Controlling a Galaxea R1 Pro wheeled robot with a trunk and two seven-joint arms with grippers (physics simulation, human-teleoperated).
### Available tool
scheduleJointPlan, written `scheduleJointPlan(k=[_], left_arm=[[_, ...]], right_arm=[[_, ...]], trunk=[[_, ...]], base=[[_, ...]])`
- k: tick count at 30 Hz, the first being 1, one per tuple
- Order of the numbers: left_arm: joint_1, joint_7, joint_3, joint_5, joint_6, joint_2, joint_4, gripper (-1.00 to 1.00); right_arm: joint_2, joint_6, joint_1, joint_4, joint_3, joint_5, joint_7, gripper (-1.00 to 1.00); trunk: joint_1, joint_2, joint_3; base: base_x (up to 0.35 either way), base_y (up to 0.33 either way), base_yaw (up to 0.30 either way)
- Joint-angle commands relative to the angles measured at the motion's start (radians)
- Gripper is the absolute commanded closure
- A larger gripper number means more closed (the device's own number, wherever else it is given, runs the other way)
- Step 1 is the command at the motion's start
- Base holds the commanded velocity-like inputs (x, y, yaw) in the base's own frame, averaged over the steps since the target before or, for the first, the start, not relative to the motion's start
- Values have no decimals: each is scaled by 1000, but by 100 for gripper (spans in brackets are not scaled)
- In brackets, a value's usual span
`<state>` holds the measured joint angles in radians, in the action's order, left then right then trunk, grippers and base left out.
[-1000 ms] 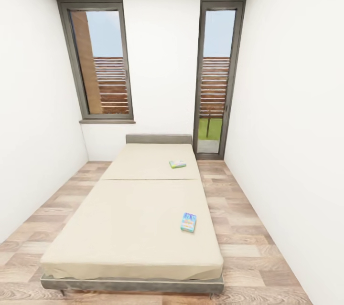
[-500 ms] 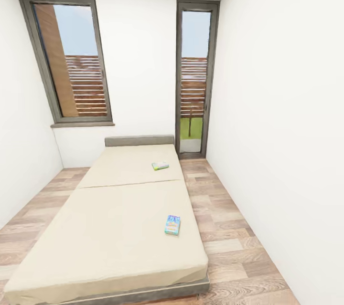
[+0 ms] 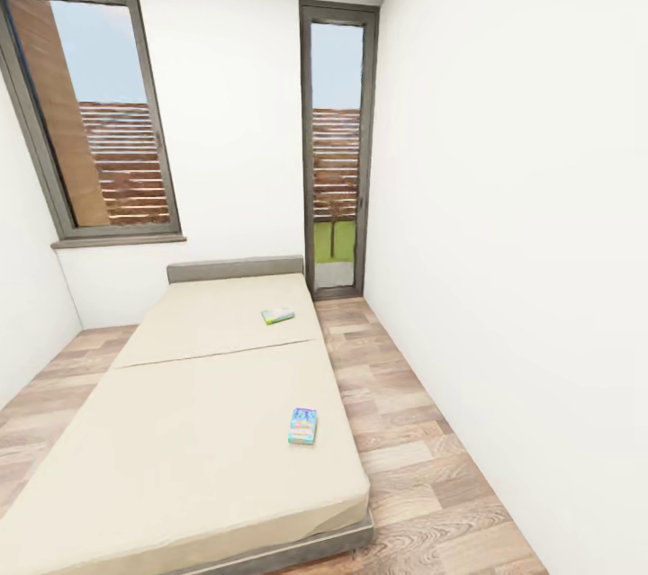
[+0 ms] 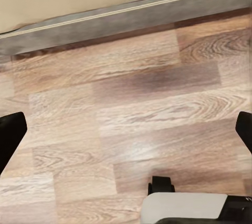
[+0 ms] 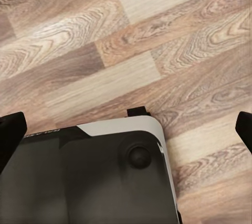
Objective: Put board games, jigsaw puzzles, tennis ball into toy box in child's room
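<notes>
While your head camera looks down the child's room point(image 3: 504, 197), the bed point(image 3: 180, 440) fills the left and centre, its foot corner nearest you and its grey headboard point(image 3: 236, 269) against the far wall between a window point(image 3: 90, 116) and a tall glazed door point(image 3: 335, 152). A strip of wood-plank floor point(image 3: 405, 431) runs between the bed's right edge and the white right wall, widening towards you; this is the open room beside the mattress. Two board games lie flat on the bed near that right edge, well apart from each other: the bluish one point(image 3: 303, 425) on the nearer half, the green-and-white one point(image 3: 278, 316) on the far half.

Your left gripper point(image 4: 126, 129) points down at the floor, close to the bed's grey base rail point(image 4: 131, 16); its dark fingertips point(image 4: 10, 134) sit at opposite edges of the wrist picture, spread wide, with nothing between them. Your right gripper point(image 5: 126, 129) also points down, over the robot's dark base point(image 5: 89, 176), its fingertips point(image 5: 10, 132) likewise spread wide and empty.
</notes>
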<state>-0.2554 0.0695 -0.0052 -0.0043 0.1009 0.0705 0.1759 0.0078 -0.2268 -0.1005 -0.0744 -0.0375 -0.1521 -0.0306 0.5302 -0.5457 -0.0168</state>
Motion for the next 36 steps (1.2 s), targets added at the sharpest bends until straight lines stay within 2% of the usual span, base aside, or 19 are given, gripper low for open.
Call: scheduleJointPlan(k=[1,9,27,29,32,33,35,36], left_arm=[[-1,3,-1,0,3,0,-1,-100],[-1,3,-1,0,4,-1,-1,-100],[-1,-2,-1,2,6,7,-1,-100],[-1,-23,2,2,6,9,1,-100],[-1,-98,8,6,0,13,15,-100],[-1,-155,11,7,-12,17,36,-100],[-2,-215,13,8,-43,25,71,-100],[-2,-272,15,9,-100,39,119,-100]], right_arm=[[0,-4,-1,1,-3,-5,0,-100],[-1,-5,0,2,-2,-6,0,-100],[-2,-6,1,-4,-1,-6,0,-100],[-2,-6,1,-9,0,-7,1,-100],[-1,2,-3,-12,-3,-7,2,-100],[-2,9,-9,-17,-4,-7,3,-100],[-6,22,-18,-29,-5,-10,3,-100],[-10,49,-33,-47,-5,-12,3,-100]], trunk=[[-4,6,1],[-34,62,27],[-34,62,27],[-34,62,27],[-34,62,27],[-34,62,27],[-34,62,27],[-34,62,27]], base=[[0,0,-34],[0,0,-11],[0,0,0],[0,0,0],[0,0,0],[0,0,0],[0,0,0],[0,0,0]])
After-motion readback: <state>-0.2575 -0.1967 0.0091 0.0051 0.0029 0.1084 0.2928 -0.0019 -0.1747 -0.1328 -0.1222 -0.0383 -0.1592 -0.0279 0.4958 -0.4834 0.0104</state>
